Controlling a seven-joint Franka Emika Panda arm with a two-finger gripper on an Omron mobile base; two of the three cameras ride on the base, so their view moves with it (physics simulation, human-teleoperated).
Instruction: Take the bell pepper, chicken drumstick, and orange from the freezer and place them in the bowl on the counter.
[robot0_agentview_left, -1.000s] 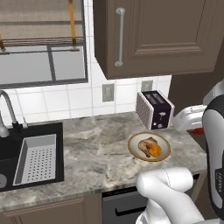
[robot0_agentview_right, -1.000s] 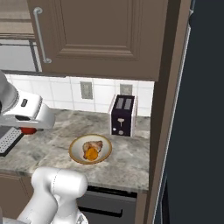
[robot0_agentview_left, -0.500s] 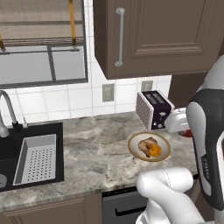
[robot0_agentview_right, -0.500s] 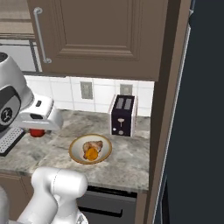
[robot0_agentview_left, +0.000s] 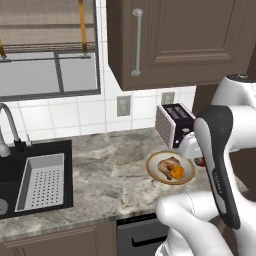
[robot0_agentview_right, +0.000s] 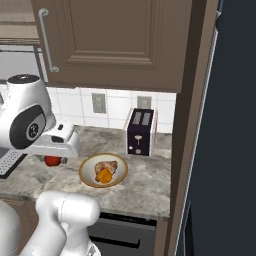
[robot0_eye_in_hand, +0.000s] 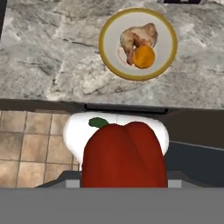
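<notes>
One gripper (robot0_eye_in_hand: 124, 181) approx half open, clamped on bell pepper (robot0_eye_in_hand: 124, 155); drumstick (robot0_eye_in_hand: 135, 39) + orange (robot0_eye_in_hand: 144, 57) in bowl (robot0_eye_in_hand: 111, 61).

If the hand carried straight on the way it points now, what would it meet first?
Probably the robot's own white body below, not the bowl. The hand, holding the bell pepper, points down short of the counter edge; depth is unclear.

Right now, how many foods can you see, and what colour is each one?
Red: 1, the bell pepper, held in the gripper
Orange: 1, the orange, in the bowl
Golden-brown: 1, the chicken drumstick, in the bowl
Total: 3 foods
</notes>
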